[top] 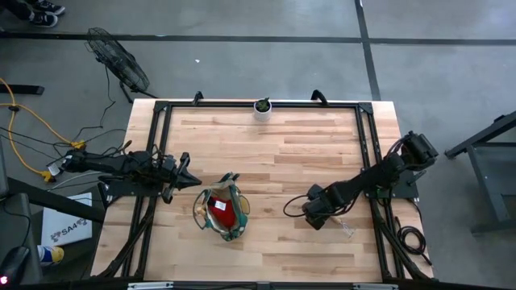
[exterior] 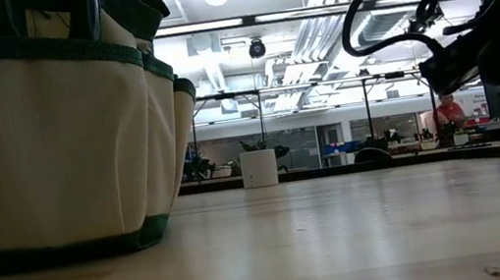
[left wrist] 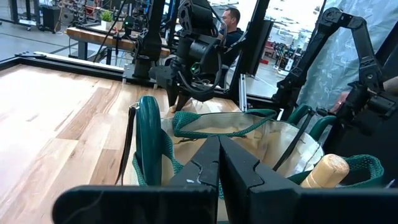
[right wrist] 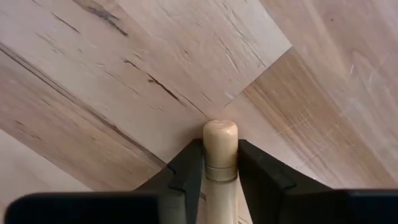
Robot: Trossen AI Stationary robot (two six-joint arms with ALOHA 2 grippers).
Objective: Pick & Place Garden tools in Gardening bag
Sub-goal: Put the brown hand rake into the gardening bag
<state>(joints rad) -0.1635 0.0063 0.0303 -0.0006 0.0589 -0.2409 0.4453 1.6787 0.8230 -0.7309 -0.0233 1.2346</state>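
The tan gardening bag (top: 222, 212) with green trim stands on its base left of the table's middle. A red item (top: 218, 211) and a wooden handle (left wrist: 328, 170) show inside it. My left gripper (top: 193, 179) hovers level and shut just left of the bag and touches nothing. My right gripper (top: 316, 214) points down at the table's right side, shut on a wooden-handled garden tool (right wrist: 220, 155). The tool's pale far part (top: 347, 229) sticks out toward the near right. My right gripper pinches the tool's wooden handle (right wrist: 220, 169) between its two fingers, a little short of the handle's rounded free end (right wrist: 220, 132). The fingers come from above, pointing down, and lie across the handle. The tool lies flat on the table.
A small white pot (top: 263, 108) with a green plant stands at the far edge. Black frame rails (top: 367, 153) run along the table's left, right and far sides. Bare wood lies between the bag and my right gripper.
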